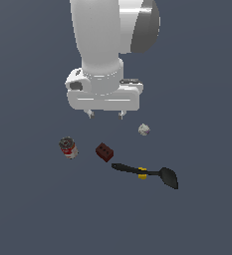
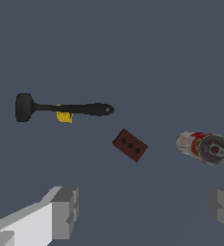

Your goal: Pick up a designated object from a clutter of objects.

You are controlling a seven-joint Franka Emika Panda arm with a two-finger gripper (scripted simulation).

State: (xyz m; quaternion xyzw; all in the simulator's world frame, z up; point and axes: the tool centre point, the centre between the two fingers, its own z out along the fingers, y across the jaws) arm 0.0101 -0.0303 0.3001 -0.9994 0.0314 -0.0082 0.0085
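The red and white soup can (image 1: 68, 148) with a grey metal top stands on the grey floor at the exterior view's left; it also shows in the wrist view (image 2: 203, 146). The dark red studded block (image 1: 104, 152) (image 2: 130, 145) lies just beside it. The small white lumpy object (image 1: 144, 130) lies farther back at the right. The black spatula (image 1: 146, 174) (image 2: 60, 109) lies in front, with a separate yellow object under its handle. My gripper (image 1: 106, 115) (image 2: 143, 211) hangs open and empty high above the clutter, holding nothing.
The flat dark grey floor (image 1: 33, 209) stretches around the objects. The white arm body (image 1: 107, 40) fills the upper middle of the exterior view.
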